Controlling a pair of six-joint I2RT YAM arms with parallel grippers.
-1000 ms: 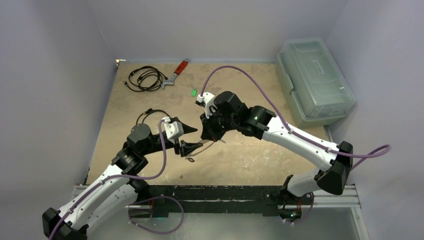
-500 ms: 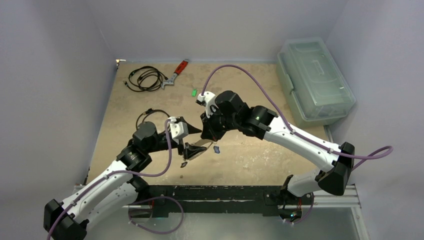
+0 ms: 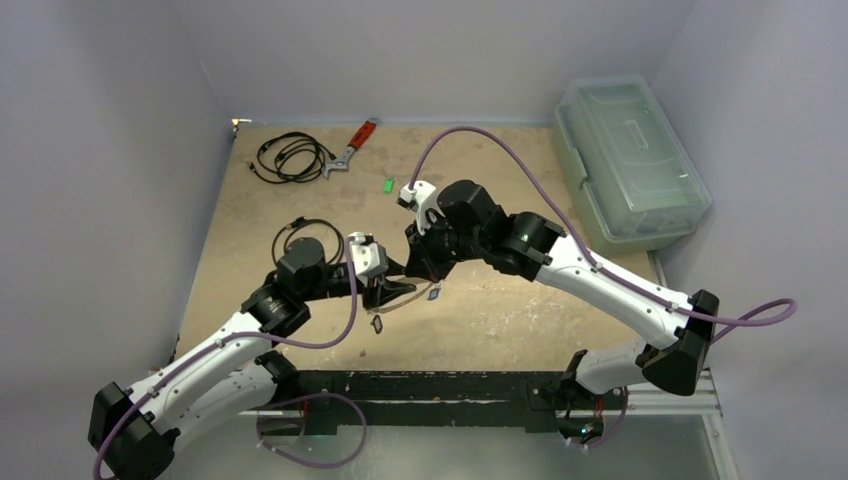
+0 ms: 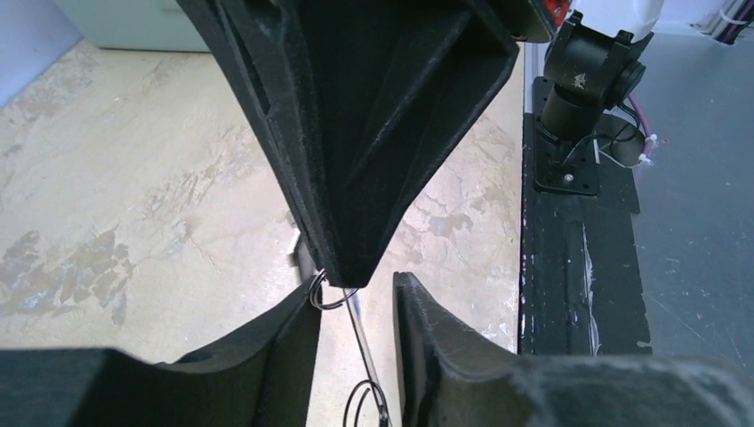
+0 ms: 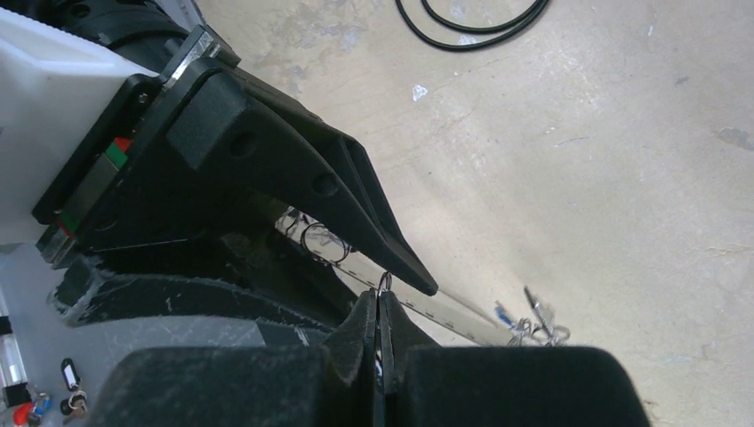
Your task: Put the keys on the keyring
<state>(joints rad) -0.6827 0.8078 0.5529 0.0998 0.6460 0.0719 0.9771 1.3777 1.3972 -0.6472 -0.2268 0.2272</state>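
From above, I see two arms meet over the middle of the sandy table (image 3: pixel 520 320). The left gripper (image 3: pixel 392 288) and the right gripper (image 3: pixel 413 272) are almost nose to nose. The keyring (image 3: pixel 408 299) is a thin grey line between them. A blue key (image 3: pixel 435 292) hangs at its right end, and a dark key (image 3: pixel 377 325) with a white tag is just below the left gripper. A green key (image 3: pixel 387 184) lies alone nearer the far edge. In the far left corner are some black cables (image 3: pixel 292 157) and a red-handled wrench (image 3: pixel 352 147). A clear plastic box (image 3: pixel 630 160) sits by the far right corner.

The left wrist camera shows the left gripper's two fingers (image 4: pixel 284 351) partly open, with a gap between them. The thin wire of the keyring (image 4: pixel 358 325) runs down through that gap. I cannot tell if the fingers touch it, but they do not squeeze it. The right gripper (image 4: pixel 342 267) points down from above, and a little wire loop sits at its tip.

The right wrist camera shows the right gripper (image 5: pixel 380 307) closed tight. It pinches that little loop on the keyring's edge. The keyring (image 5: pixel 453 310) slants away behind it, with small metal bits and a spot of blue near its far end. One finger (image 5: pixel 342 196) of the left gripper pokes in from the left, its tip just beside the pinched loop.
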